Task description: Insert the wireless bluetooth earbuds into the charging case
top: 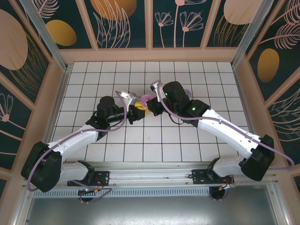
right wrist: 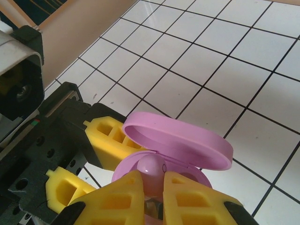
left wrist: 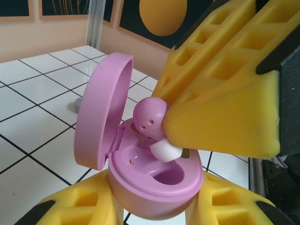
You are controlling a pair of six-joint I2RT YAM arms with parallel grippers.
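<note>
No legible text, label, brand, number or sign in any view.

Surfaces checked:
- Charging case (left wrist: 154,201): plain pink lid and base, no lettering legible.
- Earbud (left wrist: 150,115): plain pink shell, no marking legible.
- Wall panels (top: 122,23): painted plant and disc motifs, no writing.
- Tabletop (top: 154,140): white tiles with dark grid lines, no numbering.
</note>
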